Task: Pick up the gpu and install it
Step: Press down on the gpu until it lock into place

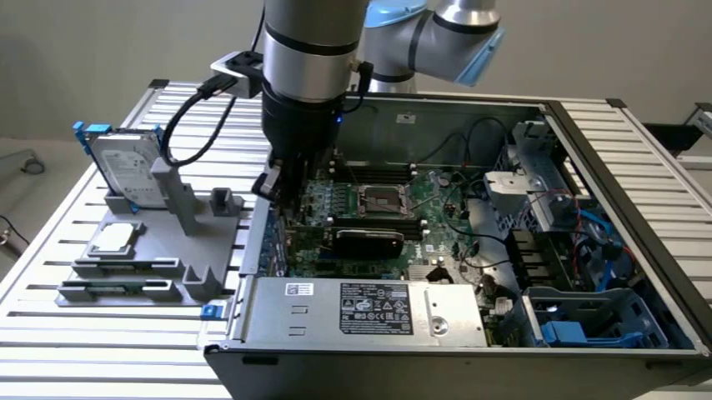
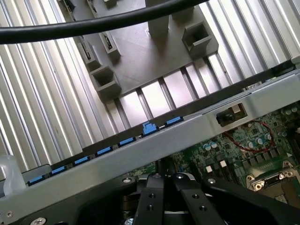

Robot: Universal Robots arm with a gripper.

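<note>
Silver arm (image 1: 317,50) with light-blue joint caps, black cables.

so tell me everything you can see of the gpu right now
The gpu is a glossy black, rounded-corner card sitting inside the open computer case, low over the green motherboard, just below the empty processor socket. It lies roughly level. The shut gripper hangs beside it toward the exterior view's left; contact cannot be told.

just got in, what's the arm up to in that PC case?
The arm has its end effector down inside the open computer case, over the motherboard near the case wall that faces the grey parts holder. Its fingers are shut. The gpu sits on the motherboard below the CPU socket. The hard drive and processor chip remain on the holder.
</note>
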